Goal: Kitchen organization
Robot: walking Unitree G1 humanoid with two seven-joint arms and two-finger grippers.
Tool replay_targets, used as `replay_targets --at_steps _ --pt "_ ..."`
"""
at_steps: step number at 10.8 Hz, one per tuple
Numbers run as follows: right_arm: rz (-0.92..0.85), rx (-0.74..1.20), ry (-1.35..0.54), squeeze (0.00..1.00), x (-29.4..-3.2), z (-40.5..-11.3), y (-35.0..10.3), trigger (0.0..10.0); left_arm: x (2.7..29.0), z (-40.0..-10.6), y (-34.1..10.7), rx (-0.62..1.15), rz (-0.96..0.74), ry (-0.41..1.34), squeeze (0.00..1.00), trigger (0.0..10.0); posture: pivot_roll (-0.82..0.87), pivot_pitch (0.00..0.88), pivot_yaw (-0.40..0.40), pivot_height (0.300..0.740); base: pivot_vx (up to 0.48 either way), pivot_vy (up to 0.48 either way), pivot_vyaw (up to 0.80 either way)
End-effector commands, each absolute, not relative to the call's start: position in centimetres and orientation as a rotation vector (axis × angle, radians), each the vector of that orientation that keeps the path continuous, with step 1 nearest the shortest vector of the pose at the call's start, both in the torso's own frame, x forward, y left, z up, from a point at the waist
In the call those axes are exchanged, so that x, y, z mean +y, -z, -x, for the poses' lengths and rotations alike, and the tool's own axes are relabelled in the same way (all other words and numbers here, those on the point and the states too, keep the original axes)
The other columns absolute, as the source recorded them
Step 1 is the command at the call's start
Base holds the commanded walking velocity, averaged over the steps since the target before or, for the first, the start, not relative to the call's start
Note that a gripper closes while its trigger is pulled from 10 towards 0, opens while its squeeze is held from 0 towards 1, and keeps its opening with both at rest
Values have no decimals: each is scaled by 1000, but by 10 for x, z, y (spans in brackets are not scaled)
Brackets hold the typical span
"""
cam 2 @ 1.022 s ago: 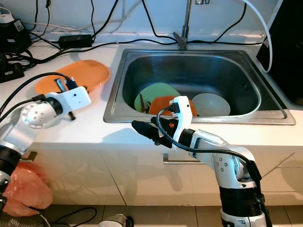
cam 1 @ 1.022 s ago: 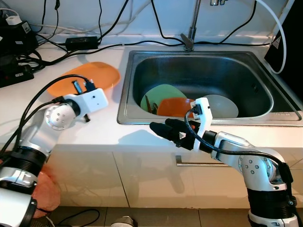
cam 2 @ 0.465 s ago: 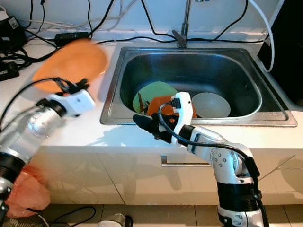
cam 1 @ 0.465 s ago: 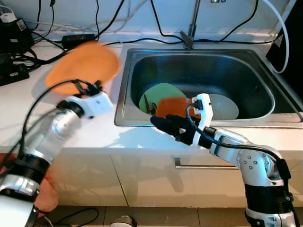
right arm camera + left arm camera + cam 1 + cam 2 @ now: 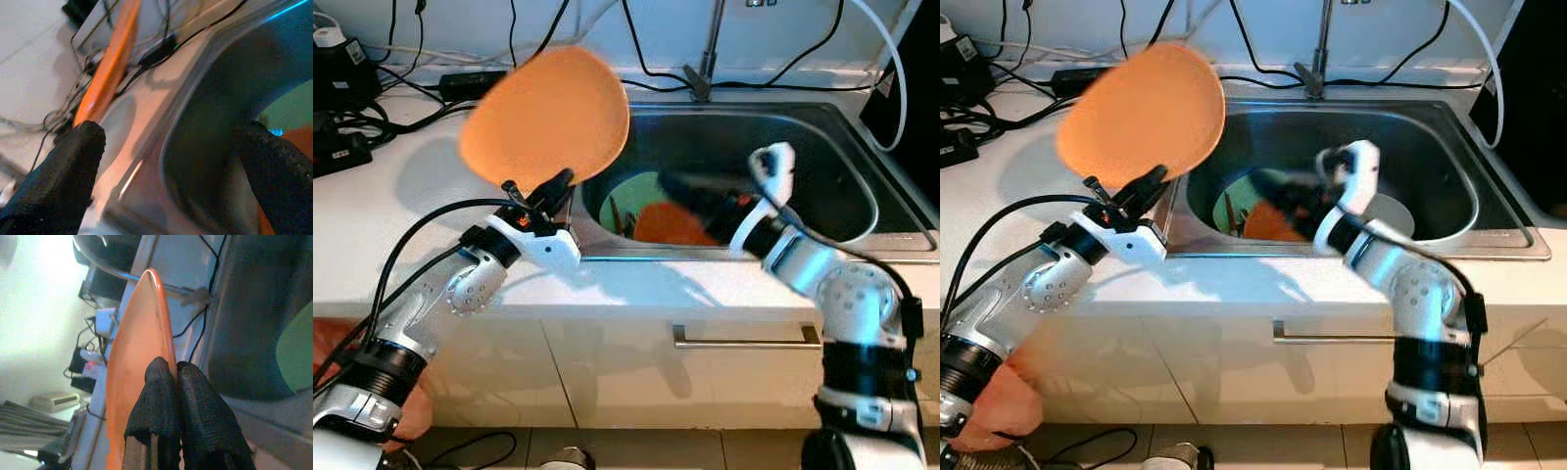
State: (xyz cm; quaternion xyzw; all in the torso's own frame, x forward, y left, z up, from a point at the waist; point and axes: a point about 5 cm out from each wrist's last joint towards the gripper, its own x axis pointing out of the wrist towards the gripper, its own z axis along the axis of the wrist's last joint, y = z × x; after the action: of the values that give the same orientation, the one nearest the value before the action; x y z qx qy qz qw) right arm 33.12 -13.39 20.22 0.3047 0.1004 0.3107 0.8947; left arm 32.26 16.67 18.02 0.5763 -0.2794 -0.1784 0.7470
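The left hand (image 5: pixel 540 190) is closed on the rim of the orange plate (image 5: pixel 546 117); in the left wrist view its two black fingers (image 5: pixel 157 396) press together on the plate's thin edge. The plate is lifted off the white tabletop (image 5: pixel 382 211) and is held tilted, nearer level than upright, above the left rim of the sink (image 5: pixel 891 186). From the middle of the sink, the plate is at about 10 o'clock.

The right hand (image 5: pixel 690 188) is blurred in the head views and reaches over the sink basin, above the dishes that lie inside. In the right wrist view its two black fingers (image 5: pixel 63 171) are spread wide apart and hold nothing.

In the basin lies a green plate (image 5: pixel 625 201) toward 8 o'clock, and an orange dish (image 5: pixel 668 223) rests just beside it, partly over it. A pale bowl (image 5: pixel 1395 213) lies toward 4 o'clock, mostly hidden behind the right arm. The faucet (image 5: pixel 705 69) rises at 12 o'clock on the back edge of the sink.

Black cables (image 5: pixel 431 93) and a black power adapter (image 5: pixel 475 82) lie on the tabletop at the back left, near other dark devices (image 5: pixel 337 108). A metal drawer handle (image 5: pixel 744 336) runs below the front edge of the tabletop.
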Motion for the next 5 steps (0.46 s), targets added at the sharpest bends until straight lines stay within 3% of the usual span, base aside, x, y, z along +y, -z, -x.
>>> replay_targets --at_steps 1,3,4,5 --pt "-636 136 -597 0 -146 -341 -217 10000 158 -319 -189 -702 -1254 397 0 0 220 38 11 740 0 0 0" --pt "-638 86 -621 0 -155 -353 -236 10000 143 -312 -188 -780 -1233 483 0 0 212 39 11 740 0 0 0" --pt "-586 73 -637 1000 -151 -359 -240 10000 135 -311 -189 -813 -1227 509 0 0 208 39 13 740 0 0 0" --pt "-592 69 -676 1000 -147 -360 -244 10000 132 -311 -190 -821 -1220 516 0 0 210 41 11 740 0 0 0"
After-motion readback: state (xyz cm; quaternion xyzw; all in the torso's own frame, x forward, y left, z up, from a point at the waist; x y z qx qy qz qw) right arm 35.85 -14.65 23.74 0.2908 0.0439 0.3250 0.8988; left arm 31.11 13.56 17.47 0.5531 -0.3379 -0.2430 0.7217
